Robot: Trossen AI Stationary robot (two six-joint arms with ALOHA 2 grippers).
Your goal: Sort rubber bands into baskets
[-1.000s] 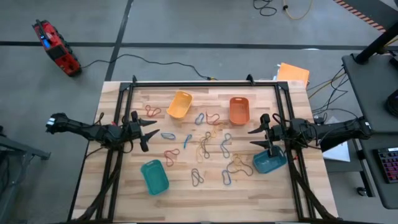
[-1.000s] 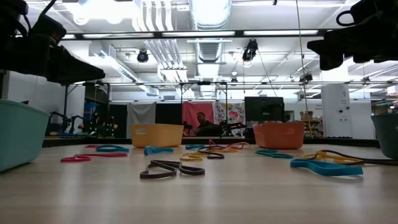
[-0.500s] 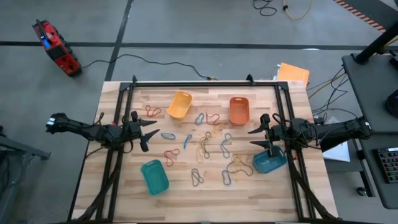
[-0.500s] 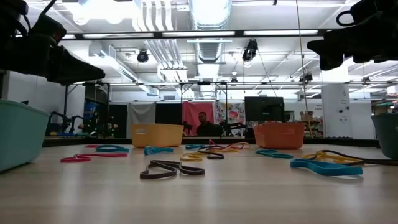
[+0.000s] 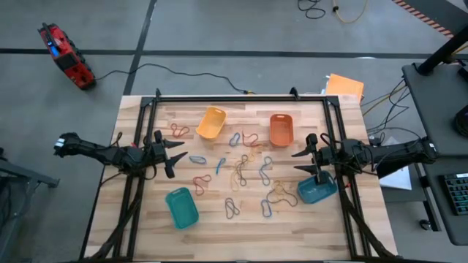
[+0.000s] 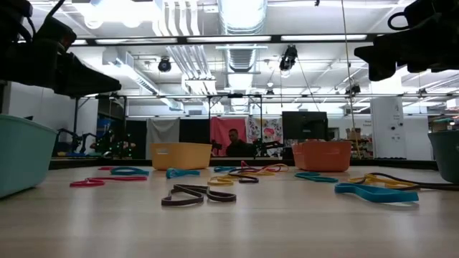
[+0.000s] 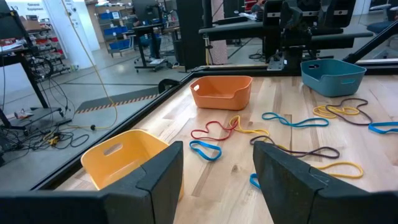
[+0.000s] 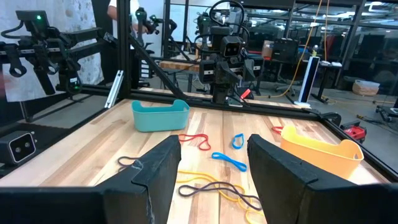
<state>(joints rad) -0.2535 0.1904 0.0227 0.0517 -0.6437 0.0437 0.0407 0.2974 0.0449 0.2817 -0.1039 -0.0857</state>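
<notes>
From the high view, the wooden table [image 5: 241, 219] has four baskets spread out: the yellow basket [image 5: 211, 122] and orange basket [image 5: 281, 129] toward the far edge, the teal-green basket [image 5: 181, 207] near the front on the left side, and the blue-teal basket [image 5: 316, 191] on the right. The rubber bands [image 5: 245, 172] are scattered loose in the middle between them, red, blue, yellow and darker ones, none that I can make out inside a basket. The left gripper [image 5: 173, 151] sits over the left edge of the table with its fingers spread apart, holding nothing. The right gripper [image 5: 302, 161] is at the right edge, just above the blue-teal basket, fingers also parted and empty.

Low view: bands lie flat on the wood, a dark twisted band [image 6: 197, 195] closest, a blue band [image 6: 375, 192] off to the right, with the yellow and orange tubs behind them. Both arms are just dark shapes up in the corners, so not much to tell there.

Left wrist view: its two fingers [image 7: 160, 180] stand wide with a clear gap, the yellow basket right past them, the orange one farther on.

Right wrist view: fingers [image 8: 156, 174] parted too, nothing between them, bands on the wood beyond and the teal-green tub farther back.
</notes>
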